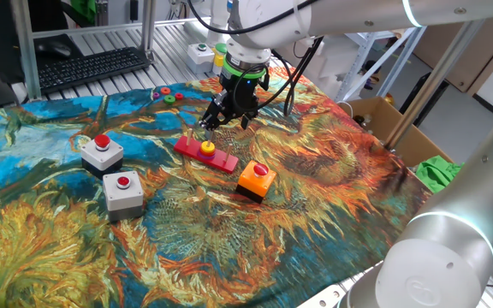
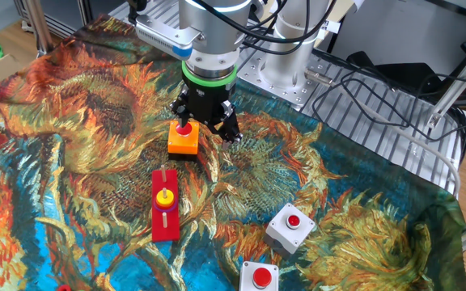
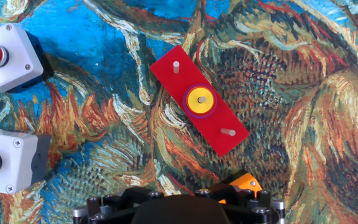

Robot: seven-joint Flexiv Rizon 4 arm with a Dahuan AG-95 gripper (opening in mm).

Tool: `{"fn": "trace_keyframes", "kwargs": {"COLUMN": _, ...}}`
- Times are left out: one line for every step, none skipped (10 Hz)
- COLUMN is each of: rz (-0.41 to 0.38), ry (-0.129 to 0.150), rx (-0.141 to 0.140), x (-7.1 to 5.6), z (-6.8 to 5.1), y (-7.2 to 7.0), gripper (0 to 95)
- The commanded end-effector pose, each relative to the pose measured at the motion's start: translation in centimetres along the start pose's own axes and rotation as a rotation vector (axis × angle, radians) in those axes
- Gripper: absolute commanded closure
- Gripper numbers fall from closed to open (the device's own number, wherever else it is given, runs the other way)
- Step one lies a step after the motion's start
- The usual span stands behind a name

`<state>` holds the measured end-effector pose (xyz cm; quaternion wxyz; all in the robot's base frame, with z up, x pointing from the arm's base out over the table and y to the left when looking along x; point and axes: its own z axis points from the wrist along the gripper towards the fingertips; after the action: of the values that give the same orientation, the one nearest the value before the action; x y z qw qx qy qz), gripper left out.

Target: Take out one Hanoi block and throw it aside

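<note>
1. Hanging above the cloth, the gripper is seen over the table in both fixed views, clear of everything below it.
2. Its fingers are spread wide open: in one of the fixed views the fingertips are seen well apart, and in the hand view only the black underside of the hand is shown at the bottom edge.
3. Nothing is seen held between the fingers.
4. The yellow block is seated on the middle peg of the red base, with a thin purple rim showing around it from a ring beneath.
5. In the hand view the base is laid diagonally, with a bare peg at its upper-left end and another bare peg at its lower-right end.
6. In the one fixed view the block is found just below and in front of the gripper, apart from it.
7. An orange button box with a red button is set near the base's right end in that view.
8. In the other fixed view that box is partly covered by the gripper.
9. Two grey button boxes with red buttons are placed to the left, well apart from the base.
10. Small red and green rings are scattered on the cloth's far edge, near a keyboard.
</note>
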<state>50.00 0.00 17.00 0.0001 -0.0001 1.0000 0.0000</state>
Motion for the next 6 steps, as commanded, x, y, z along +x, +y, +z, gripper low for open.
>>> {"fn": "trace_keyframes", "kwargs": {"rz": 0.0, "ry": 0.0, "rx": 0.0, "x": 0.0, "z": 0.0, "y": 0.0, "gripper": 0.0}}
{"fn": "trace_keyframes", "kwargs": {"rz": 0.173, "ry": -0.013, "rx": -0.061, "x": 0.04, "z": -0.06, "y": 0.04, "gripper": 95.0}}
{"fn": "trace_keyframes", "kwargs": {"rz": 0.168, "ry": -0.014, "rx": -0.057, "x": 0.03, "z": -0.06, "y": 0.04, "gripper": 95.0}}
{"fn": "trace_keyframes", "kwargs": {"rz": 0.171, "ry": -0.015, "rx": -0.052, "x": 0.03, "z": -0.06, "y": 0.04, "gripper": 95.0}}
{"fn": "trace_keyframes", "kwargs": {"rz": 0.175, "ry": -0.017, "rx": -0.05, "x": 0.04, "z": -0.06, "y": 0.05, "gripper": 95.0}}
{"fn": "trace_keyframes", "kwargs": {"rz": 0.185, "ry": -0.019, "rx": -0.047, "x": 0.04, "z": -0.06, "y": 0.05, "gripper": 95.0}}
